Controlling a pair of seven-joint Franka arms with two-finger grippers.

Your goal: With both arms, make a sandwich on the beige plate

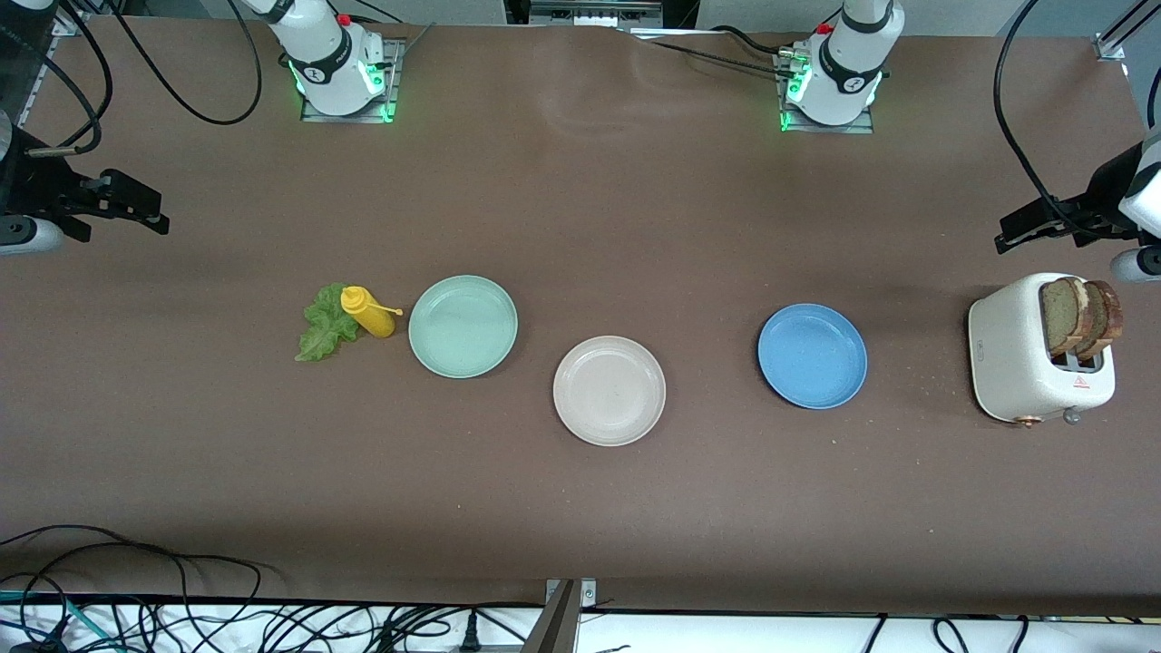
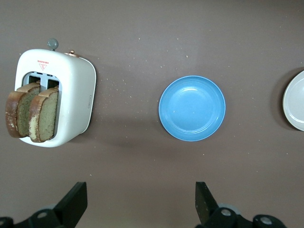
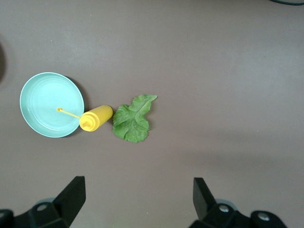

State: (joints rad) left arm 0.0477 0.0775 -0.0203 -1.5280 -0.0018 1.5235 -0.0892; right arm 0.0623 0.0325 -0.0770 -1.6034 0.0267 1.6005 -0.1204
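The beige plate lies bare at the middle of the table; its edge also shows in the left wrist view. Two brown-crusted bread slices stand in a white toaster at the left arm's end, and show in the left wrist view. A green lettuce leaf lies flat at the right arm's end and shows in the right wrist view. My left gripper hangs open and empty over the table beside the toaster. My right gripper hangs open and empty over the table's right arm's end.
A yellow squeeze bottle lies on its side between the lettuce and a mint-green plate. A blue plate sits between the beige plate and the toaster. Cables run along the table's edge nearest the front camera.
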